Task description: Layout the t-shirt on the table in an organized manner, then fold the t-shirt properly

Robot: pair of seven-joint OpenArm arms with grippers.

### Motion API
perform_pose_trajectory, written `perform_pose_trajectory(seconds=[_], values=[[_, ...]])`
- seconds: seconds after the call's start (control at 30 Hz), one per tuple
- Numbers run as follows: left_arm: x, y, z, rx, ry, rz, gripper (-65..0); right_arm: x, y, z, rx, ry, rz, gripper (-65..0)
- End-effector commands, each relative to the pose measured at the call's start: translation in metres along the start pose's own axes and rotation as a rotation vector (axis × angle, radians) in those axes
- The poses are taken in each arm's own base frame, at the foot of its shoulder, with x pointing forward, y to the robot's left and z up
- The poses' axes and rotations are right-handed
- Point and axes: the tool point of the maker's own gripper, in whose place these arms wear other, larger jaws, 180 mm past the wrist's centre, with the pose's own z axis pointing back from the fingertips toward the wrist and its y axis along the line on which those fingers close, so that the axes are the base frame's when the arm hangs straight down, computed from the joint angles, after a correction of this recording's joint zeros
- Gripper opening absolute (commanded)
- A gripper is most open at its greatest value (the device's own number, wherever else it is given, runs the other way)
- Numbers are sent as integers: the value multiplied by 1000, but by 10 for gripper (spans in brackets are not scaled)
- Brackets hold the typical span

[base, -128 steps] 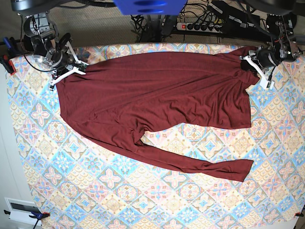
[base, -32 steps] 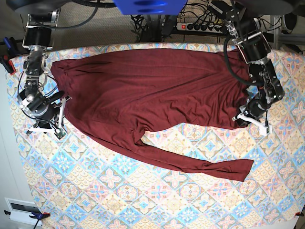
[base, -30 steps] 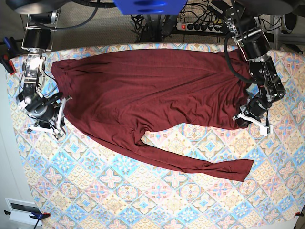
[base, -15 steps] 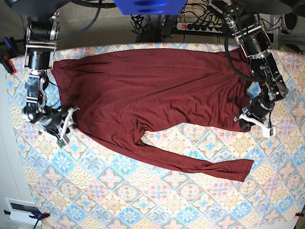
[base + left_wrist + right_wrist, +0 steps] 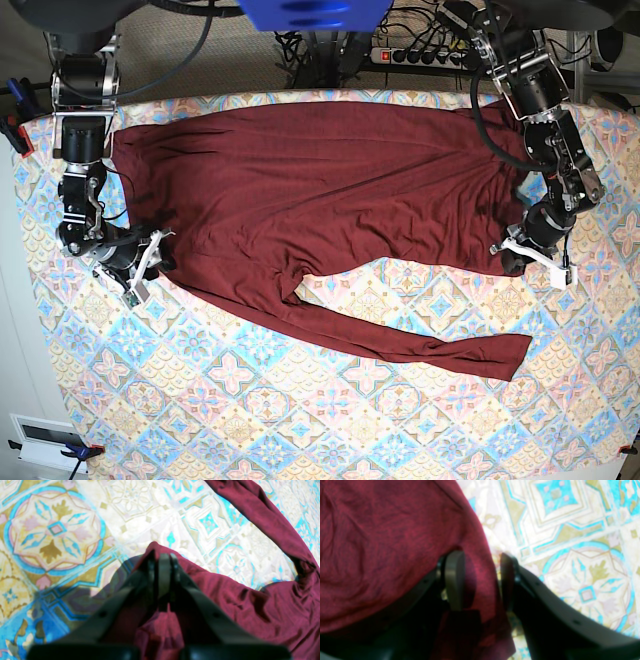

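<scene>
The dark maroon t-shirt [image 5: 330, 190] lies spread across the patterned table [image 5: 300, 420], one long sleeve [image 5: 400, 340] trailing toward the front. In the base view my left gripper [image 5: 515, 258] sits at the shirt's right lower corner. The left wrist view shows this gripper [image 5: 161, 565] shut, with the t-shirt [image 5: 250, 597] fabric pinched at its tips. My right gripper [image 5: 150, 262] is at the shirt's left edge. In the right wrist view it [image 5: 481, 580] stands open, the edge of the t-shirt [image 5: 382, 542] lying loose between its jaws.
A power strip [image 5: 420, 55] and cables lie beyond the table's far edge. A clamp [image 5: 15, 130] holds the cloth at the left edge. A white device [image 5: 45, 440] sits off the table's front left corner. Bare patterned cloth [image 5: 55, 530] lies to one side of the left gripper.
My right gripper has slid along the shirt's left edge toward the front and right, and its jaws have opened. The left gripper has moved toward the front and is now shut on the corner.
</scene>
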Motion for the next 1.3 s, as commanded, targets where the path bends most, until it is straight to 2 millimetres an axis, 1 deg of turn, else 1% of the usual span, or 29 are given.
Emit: perform_pose_trajectory(seconds=[0.0, 0.03, 0.07, 0.13, 0.17, 0.2, 0.23, 0.33, 0.4, 0.47, 0.57, 0.67, 0.73, 0.87, 1.0, 1.03, 1.1, 1.17, 1.27], values=[[23, -4, 3, -13, -62, -19, -649, -1, -3, 2, -4, 32, 24, -437], [23, -4, 3, -14, -63, -19, -649, -2, -2, 1, 0, 36, 29, -462], [23, -4, 3, -14, -63, -19, -649, -2, -1, 1, 0, 37, 30, -504], [23, -4, 3, -14, -63, -19, -649, -1, -4, 2, -5, 31, 23, -615], [23, -4, 3, -15, -63, -18, -649, 0, -6, 3, -9, 23, 15, -650], [24, -5, 4, -22, -67, -11, -649, 3, -8, 5, -16, 12, 9, -650], [24, -6, 4, -31, -73, -2, -649, 8, -11, 9, -27, -6, 7, -636], [29, -10, 6, -59, -92, 18, -650, 36, -28, 29, -83, -91, 22, -650], [23, -9, 8, -65, -85, 29, -650, 32, -37, 45, -122, -80, 41, -650], [29, -7, 17, -61, -103, 3, -650, 36, -38, 57, -150, -89, 62, -650], [30, -12, 29, -58, -120, -42, -650, 37, -49, 79, -210, -101, 60, -650], [26, -14, 39, -54, -121, -77, -650, 34, -50, 96, -250, -94, 80, -650], [23, -16, 47, -52, -121, -100, -650, 33, -43, 102, -259, -91, 112, -650], [19, -13, 69, -23, -142, -131, -650, 25, -25, 111, -258, -84, 174, -650], [3, -10, 83, -7, -112, -164, -650, 13, -13, 123, -260, -54, 238, -650], [0, -6, 87, 4, -107, -165, -650, 10, -12, 126, -263, -48, 246, -650], [-3, 7, 99, 44, -111, -154, -650, 2, -16, 138, -292, -46, 239, -650], [-3, 19, 109, 76, -122, -139, -650, -2, -19, 148, -316, -46, 234, -650], [-8, 32, 122, 88, -128, -91, -650, -13, -21, 158, -336, -31, 226, -650]])
